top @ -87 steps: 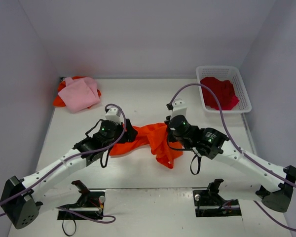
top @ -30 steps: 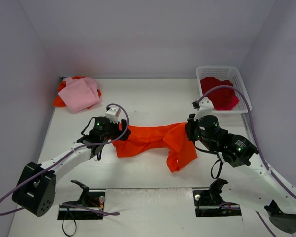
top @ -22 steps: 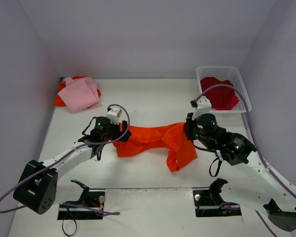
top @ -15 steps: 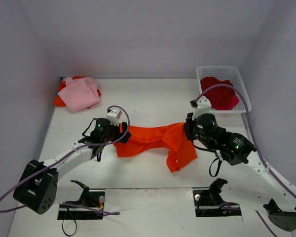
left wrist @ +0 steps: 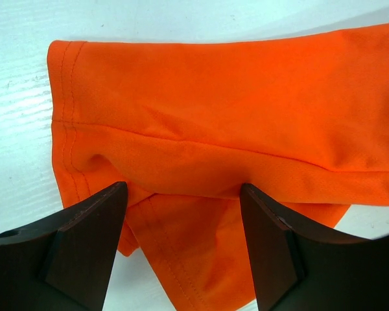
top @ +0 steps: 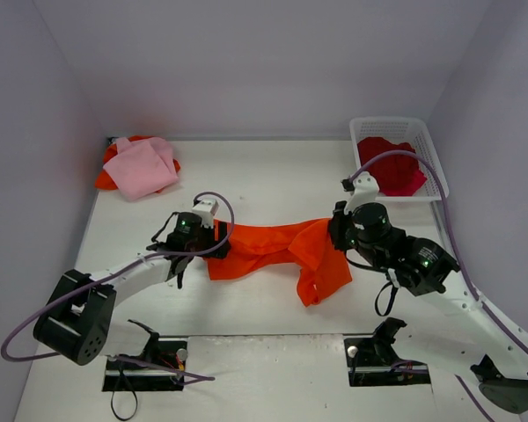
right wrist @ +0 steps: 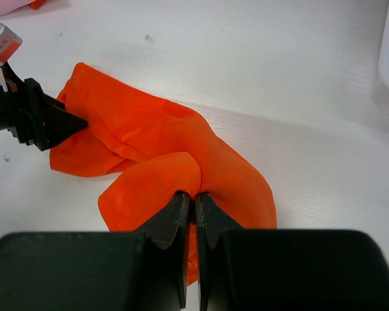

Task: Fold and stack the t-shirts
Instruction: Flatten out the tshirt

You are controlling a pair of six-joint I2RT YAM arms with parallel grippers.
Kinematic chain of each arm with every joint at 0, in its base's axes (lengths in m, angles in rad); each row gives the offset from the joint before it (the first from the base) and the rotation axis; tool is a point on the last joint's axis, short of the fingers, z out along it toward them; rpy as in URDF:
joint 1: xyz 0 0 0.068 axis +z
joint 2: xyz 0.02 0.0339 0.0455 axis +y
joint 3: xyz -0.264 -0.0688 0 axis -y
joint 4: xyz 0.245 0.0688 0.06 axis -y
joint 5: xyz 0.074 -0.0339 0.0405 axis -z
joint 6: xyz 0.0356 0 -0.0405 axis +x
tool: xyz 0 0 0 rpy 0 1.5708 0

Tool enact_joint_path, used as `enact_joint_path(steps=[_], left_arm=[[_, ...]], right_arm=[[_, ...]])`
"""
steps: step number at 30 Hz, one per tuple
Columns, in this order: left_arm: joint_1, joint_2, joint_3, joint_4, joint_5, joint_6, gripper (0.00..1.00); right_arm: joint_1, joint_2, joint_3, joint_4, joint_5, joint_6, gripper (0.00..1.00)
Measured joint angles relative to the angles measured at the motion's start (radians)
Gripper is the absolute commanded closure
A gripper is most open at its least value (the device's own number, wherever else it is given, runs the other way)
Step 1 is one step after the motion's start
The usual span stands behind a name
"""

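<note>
Orange t-shirt (top: 266,249), knit with stitched hem, rumpled on white counter (top: 273,180); left end effector (left wrist: 181,190) spread over its hemmed edge, right end effector (right wrist: 194,198) pinching its bunched fold.

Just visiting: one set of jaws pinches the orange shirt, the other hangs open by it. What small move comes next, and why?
Probably close the left jaws on the orange shirt: they stand open astride its stitched edge, while the right jaws are shut on its other end. Both ends held, it could spread.
</note>
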Motion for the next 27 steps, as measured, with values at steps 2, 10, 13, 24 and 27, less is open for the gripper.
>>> enact_joint_path(steps=[2,10,13,24,27], left_arm=[[0.0,0.017,0.018,-0.005,-0.003,0.006,0.35],[0.0,0.064,0.072,0.005,-0.005,0.026,0.35],[0.0,0.088,0.085,0.01,-0.005,0.029,0.4],[0.0,0.159,0.093,0.032,-0.01,0.038,0.84],[0.0,0.159,0.093,0.039,-0.017,0.041,0.96]], right_arm=[[0.0,-0.005,0.0,0.0,0.0,0.002,1.0],[0.0,-0.014,-0.016,0.0,0.0,0.003,1.0],[0.0,-0.014,-0.026,0.0,-0.001,0.005,1.0],[0.0,-0.021,-0.032,0.0,-0.001,0.006,1.0],[0.0,-0.027,-0.035,0.0,-0.002,0.006,1.0]])
